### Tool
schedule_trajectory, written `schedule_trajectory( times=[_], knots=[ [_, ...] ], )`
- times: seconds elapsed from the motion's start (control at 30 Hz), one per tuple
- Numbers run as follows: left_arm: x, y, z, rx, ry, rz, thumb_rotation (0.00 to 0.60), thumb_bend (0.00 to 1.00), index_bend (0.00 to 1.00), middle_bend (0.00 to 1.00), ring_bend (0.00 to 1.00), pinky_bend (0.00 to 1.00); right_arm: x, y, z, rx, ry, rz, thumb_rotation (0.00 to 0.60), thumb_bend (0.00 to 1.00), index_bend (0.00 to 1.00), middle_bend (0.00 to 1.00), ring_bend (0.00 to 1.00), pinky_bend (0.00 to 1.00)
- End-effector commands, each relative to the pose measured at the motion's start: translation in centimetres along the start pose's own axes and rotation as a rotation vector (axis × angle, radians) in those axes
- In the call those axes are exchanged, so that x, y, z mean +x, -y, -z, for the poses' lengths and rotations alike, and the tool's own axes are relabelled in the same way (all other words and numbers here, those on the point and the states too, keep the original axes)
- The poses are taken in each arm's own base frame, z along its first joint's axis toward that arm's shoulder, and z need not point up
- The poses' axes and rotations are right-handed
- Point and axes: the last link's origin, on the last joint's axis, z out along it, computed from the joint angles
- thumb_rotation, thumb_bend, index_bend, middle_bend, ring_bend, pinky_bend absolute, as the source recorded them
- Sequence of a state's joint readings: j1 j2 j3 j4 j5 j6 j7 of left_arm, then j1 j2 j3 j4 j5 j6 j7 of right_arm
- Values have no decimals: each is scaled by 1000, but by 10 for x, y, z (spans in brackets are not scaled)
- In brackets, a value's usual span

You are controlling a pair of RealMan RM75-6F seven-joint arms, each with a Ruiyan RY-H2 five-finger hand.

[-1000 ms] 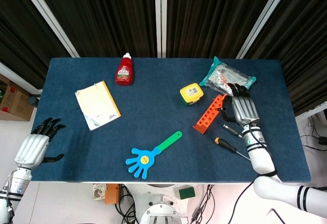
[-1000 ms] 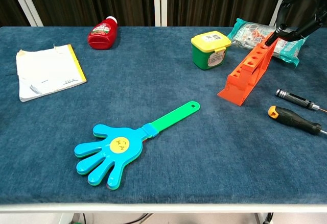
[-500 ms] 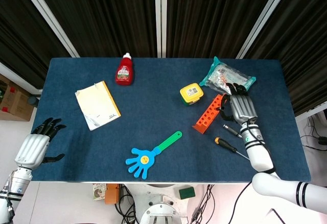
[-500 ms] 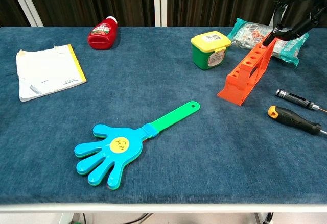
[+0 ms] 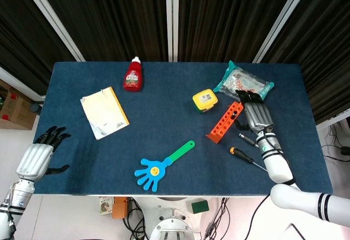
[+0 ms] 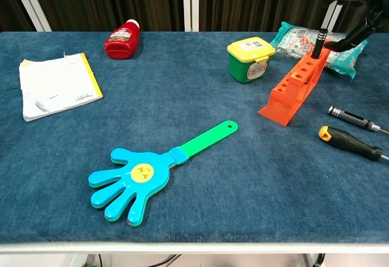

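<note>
Our right hand [image 5: 256, 115] hovers at the far end of the orange rack [image 5: 224, 122], fingers open near a black-handled tool [image 6: 319, 41] that stands upright in the rack's top hole; they do not grip it. The rack lies on the bench [image 5: 164, 141] between the yellow-lidded tub [image 5: 204, 99] and two loose screwdrivers [image 5: 247, 158], with a snack bag [image 5: 243, 81] just behind. Our left hand [image 5: 37, 158] hangs off the bench's near left corner, fingers spread, holding nothing.
</note>
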State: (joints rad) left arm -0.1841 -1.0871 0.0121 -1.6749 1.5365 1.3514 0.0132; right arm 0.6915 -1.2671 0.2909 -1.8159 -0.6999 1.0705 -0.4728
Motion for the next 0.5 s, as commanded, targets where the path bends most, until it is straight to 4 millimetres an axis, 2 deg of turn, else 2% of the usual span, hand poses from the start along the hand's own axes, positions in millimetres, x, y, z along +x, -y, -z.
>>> schedule_trajectory(
  times=[0.03, 0.17, 0.27, 0.37, 0.5],
  knots=[
    [0, 0, 0, 1, -2, 0, 600, 6, 217, 109, 44, 229, 1, 0, 1, 3, -6, 1, 600, 325, 50, 26, 0, 0],
    [1, 1, 1, 3, -5, 1, 600, 6, 217, 109, 44, 229, 6, -2, 9, 18, -32, -4, 600, 325, 50, 17, 0, 0],
    [1, 1, 1, 3, -6, 2, 600, 6, 218, 109, 44, 229, 10, -10, 23, 25, -71, 11, 600, 324, 47, 9, 0, 0],
    [2, 1, 1, 3, -10, 3, 600, 6, 217, 109, 44, 229, 13, -26, 47, 21, -113, 50, 600, 324, 22, 0, 0, 0],
    [4, 0, 3, 1, -24, 3, 600, 6, 217, 109, 44, 229, 12, -52, 93, 22, -227, 124, 600, 324, 1, 0, 0, 0]
  ],
)
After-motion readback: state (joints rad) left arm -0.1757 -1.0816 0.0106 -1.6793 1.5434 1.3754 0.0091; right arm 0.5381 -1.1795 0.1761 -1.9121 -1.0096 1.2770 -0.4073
